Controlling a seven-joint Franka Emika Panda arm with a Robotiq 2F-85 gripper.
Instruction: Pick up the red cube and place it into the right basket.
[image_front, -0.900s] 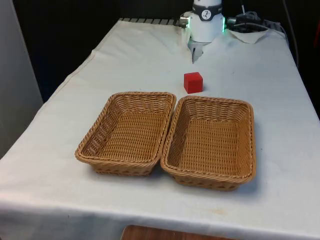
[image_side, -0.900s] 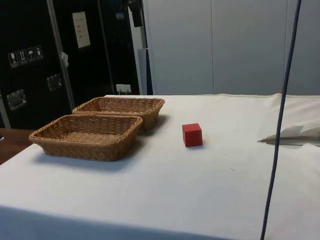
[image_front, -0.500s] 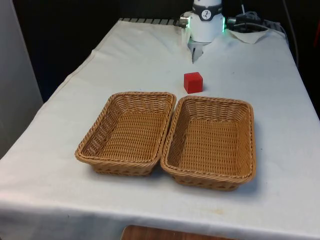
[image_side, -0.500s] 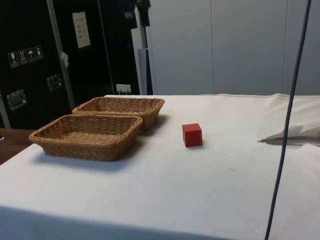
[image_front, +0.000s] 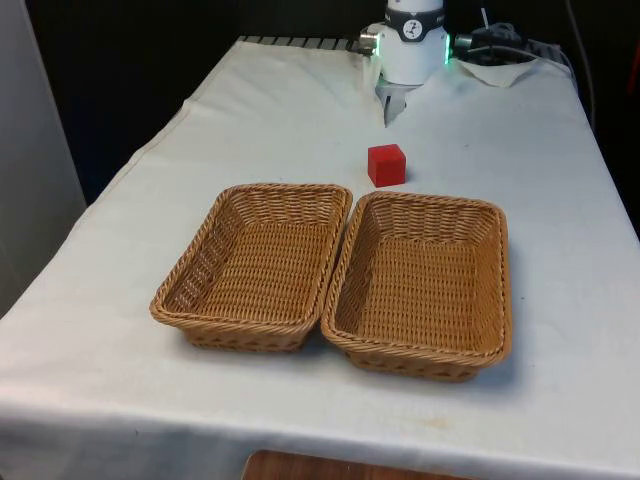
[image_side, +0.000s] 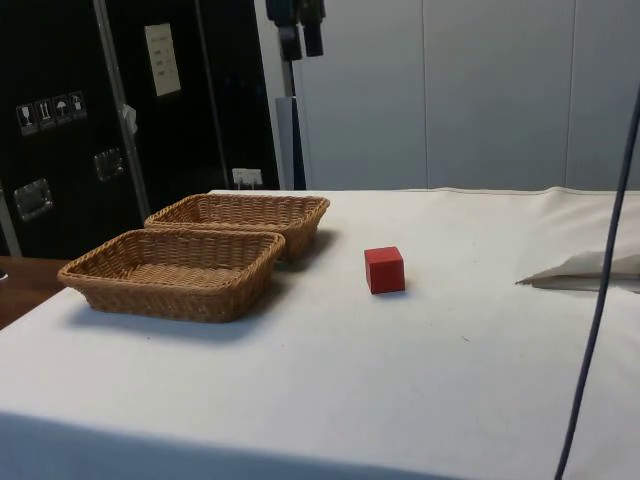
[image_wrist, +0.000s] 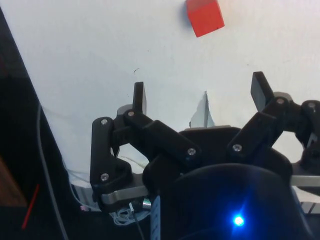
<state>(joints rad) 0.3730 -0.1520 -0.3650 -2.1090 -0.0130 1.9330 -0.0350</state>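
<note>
1. Red and untouched, the red cube (image_front: 386, 165) sat on the white cloth (image_front: 270, 110), just beyond the far rims of the two wicker baskets and closer to the one on the front view's right.
2. From the side view the red cube (image_side: 384, 270) stood flat on the cloth, a small gap from the nearest basket, with nothing gripping it.
3. High above the table in the side view, the gripper (image_side: 301, 35) hung well clear of everything, its two black fingers pointing down.
4. In the wrist view the gripper (image_wrist: 199, 95) was spread wide, one fingertip (image_wrist: 139, 97) well apart from the other, and nothing lay between them; the red cube (image_wrist: 204, 16) lay well ahead of the tips on the cloth.
5. Both the left basket (image_front: 195, 262) and the right basket (image_front: 497, 290), named by their sides in the front view, held nothing, and they stood side by side with their rims touching or nearly so.
6. By my judgement the task was at its very start: no grasp had been made and no placing done.
7. What remained was the whole job: bring the open fingers down around the cube, close on it, lift, carry it over the right basket's rim and release it inside.
</note>
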